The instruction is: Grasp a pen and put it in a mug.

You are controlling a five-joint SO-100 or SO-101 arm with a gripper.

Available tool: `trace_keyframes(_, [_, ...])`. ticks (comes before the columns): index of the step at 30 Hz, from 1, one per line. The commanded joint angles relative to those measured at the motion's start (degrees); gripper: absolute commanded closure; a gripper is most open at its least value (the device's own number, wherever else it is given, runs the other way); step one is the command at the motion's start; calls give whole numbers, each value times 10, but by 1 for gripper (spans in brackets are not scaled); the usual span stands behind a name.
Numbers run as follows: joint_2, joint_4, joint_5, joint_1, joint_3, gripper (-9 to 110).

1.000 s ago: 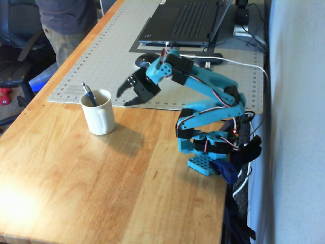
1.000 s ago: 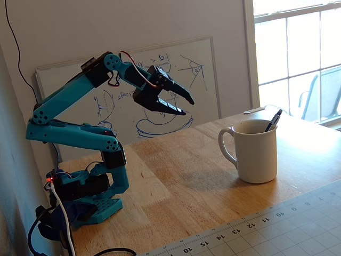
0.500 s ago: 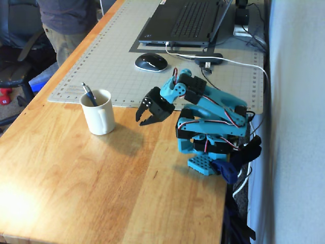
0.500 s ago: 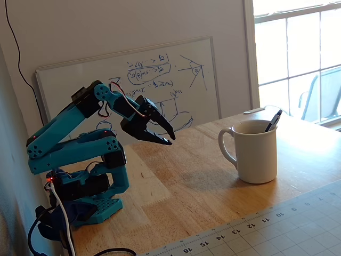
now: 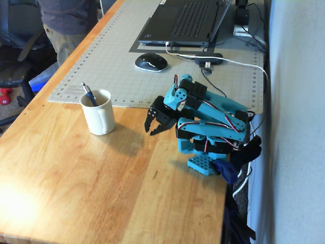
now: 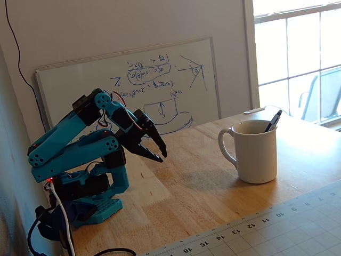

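The pen (image 5: 88,94) stands inside the mug (image 5: 99,114), leaning toward eleven o'clock in a fixed view, so only its upper part shows above the rim; the rest is hidden by the cream wall. In the other fixed view just the pen's top end (image 6: 274,120) pokes out past the far rim, and I cannot make out its clip there. The mug sits on the bare wooden table (image 5: 76,178), just off the edge of the gridded cutting mat (image 5: 117,56). The blue arm is folded low over its base, at about three o'clock from the mug. Its gripper (image 5: 154,129) points downward with its black fingers slightly parted, nothing between them. A laptop (image 5: 185,20) is cut off at the top, and a person (image 5: 63,20) at ten o'clock shows only from the waist.
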Motion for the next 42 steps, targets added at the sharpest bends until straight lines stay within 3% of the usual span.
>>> trace_keyframes(1, [15,-7,-4,-8,-2,98])
trace_keyframes(12, [14,-107,-4,-8,114,98])
trace_keyframes(42, [13,-102,3,-5,123,98])
